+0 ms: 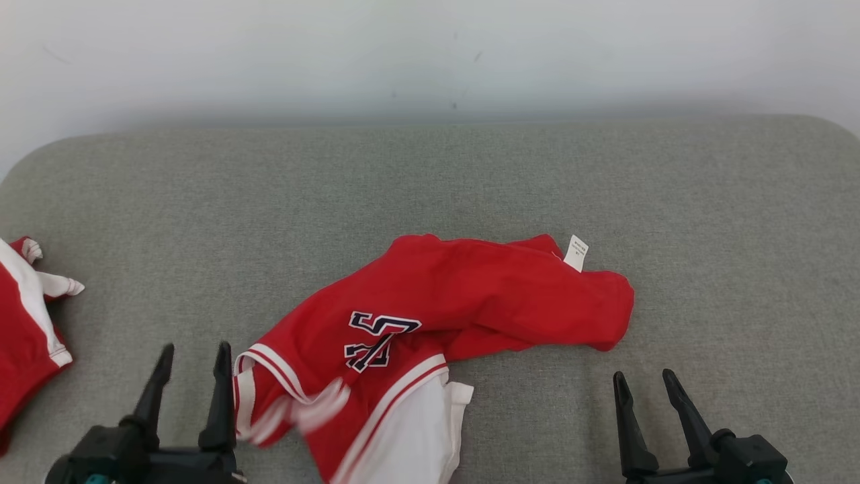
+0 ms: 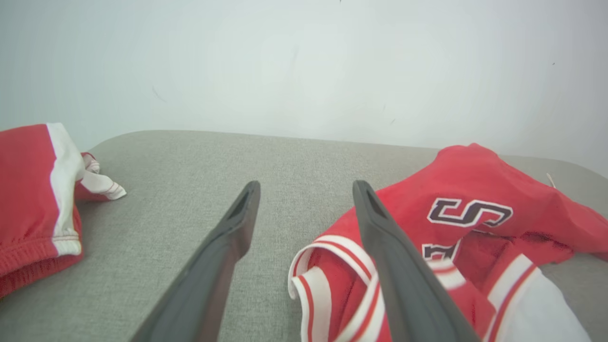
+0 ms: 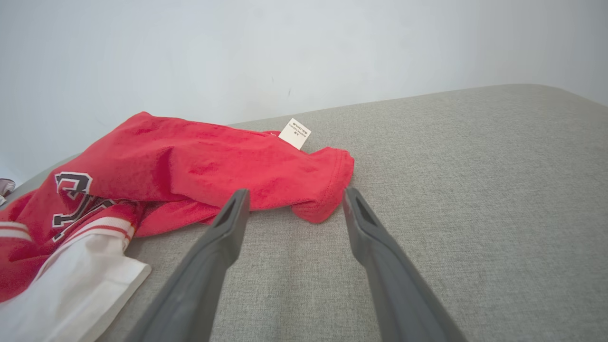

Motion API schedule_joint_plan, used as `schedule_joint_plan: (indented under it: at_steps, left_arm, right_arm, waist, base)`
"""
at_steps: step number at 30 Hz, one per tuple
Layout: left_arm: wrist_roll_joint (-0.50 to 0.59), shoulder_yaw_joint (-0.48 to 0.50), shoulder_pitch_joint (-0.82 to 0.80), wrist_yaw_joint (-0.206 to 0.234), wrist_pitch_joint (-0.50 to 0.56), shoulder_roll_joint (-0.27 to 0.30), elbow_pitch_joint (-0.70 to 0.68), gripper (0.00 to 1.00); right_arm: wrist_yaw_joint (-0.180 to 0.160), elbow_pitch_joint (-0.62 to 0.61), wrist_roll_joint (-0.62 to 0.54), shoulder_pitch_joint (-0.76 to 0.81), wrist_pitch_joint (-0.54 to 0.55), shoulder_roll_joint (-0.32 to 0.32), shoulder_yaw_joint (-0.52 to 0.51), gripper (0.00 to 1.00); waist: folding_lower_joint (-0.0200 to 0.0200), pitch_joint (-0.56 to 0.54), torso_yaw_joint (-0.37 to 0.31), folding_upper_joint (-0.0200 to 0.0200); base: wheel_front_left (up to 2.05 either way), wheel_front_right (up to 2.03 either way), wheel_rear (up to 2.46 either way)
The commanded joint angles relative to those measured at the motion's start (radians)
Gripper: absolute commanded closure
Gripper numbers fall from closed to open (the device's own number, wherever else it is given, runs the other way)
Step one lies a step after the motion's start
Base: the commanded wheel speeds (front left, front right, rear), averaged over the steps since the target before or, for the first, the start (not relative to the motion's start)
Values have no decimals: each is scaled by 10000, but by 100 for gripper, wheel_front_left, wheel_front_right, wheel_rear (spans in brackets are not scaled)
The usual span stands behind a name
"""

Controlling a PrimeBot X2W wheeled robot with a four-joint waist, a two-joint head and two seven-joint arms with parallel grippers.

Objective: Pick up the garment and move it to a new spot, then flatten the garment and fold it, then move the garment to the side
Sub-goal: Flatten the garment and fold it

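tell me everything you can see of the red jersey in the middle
The red jersey looks like soft knit, with a white panel, red-and-white striped trim and dark, white-edged lettering. It lies crumpled and partly folded over itself on the grey padded surface, a white tag sticking up at its far edge.

We see a grey woven fabric-covered surface [image 1: 430, 188] with rounded corners, a plain white wall [image 1: 430, 54] at twelve o'clock, and a crumpled red-and-white cloth [image 1: 20, 349] at nine o'clock.
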Motion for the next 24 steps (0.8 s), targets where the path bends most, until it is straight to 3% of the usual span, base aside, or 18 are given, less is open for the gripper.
schedule_joint_plan:
  at_steps: [1, 6, 13, 24]
  left_arm:
    - [176, 182, -73, 43, -32, -172, -366, 0]
    - [591, 281, 24, -12, -32, -495, -1019, 0]
    - [357, -73, 86, -81, -33, -748, -42, 0]
    - [-248, -634, -995, -71, -33, -62, 2240, 0]
  right_arm:
    - [-23, -12, 43, -22, -2, 18, 6, 0]
    - [-23, 21, 152, -6, -2, 18, -1, 0]
    - [-23, 78, 188, -63, -2, 17, -56, 0]
    - [-23, 107, 209, -240, -2, 15, 70, 0]
  waist:
    - [1, 68, -88, 0]
    - [1, 150, -187, 0]
    - [1, 153, -159, 0]
    - [1, 335, -661, 0]
  base:
    - [0, 0, 0]
    - [0, 0, 0]
    - [0, 0, 0]
    - [0, 0, 0]
